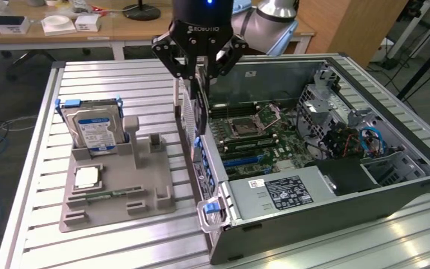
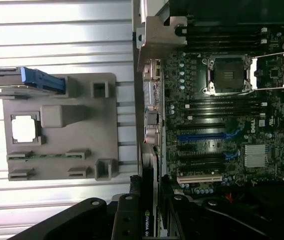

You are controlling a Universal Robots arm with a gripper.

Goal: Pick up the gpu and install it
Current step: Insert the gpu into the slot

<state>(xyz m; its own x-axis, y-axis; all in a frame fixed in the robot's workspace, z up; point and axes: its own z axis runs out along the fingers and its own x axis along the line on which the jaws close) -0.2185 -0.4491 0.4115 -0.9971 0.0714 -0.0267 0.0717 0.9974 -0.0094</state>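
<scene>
gpu [image 1: 191, 109] hangs edge-on at upper centre of the exterior view, a thin dark card beside the case's perforated pale rear wall. The gripper [image 1: 200, 73] has it pinched by the top edge, jaws partly closed on the card. It sits right at the open computer case's [image 1: 394, 185] left wall. From here I can't quite tell whether its lower edge is over the rim or just outside it.

In the wrist view the card runs up from the bottom centre, alongside the motherboard [image 2: 216, 115], with the long blue slot [image 2: 206, 135] off to its right. The grey parts tray [image 1: 118, 190] and hard drive [image 1: 92, 126] stand well apart on the left.

I'd say doing this well means keeping the card plumb, clearing that wall, squaring its edge with the slot and keeping the bracket at the case's rear.
</scene>
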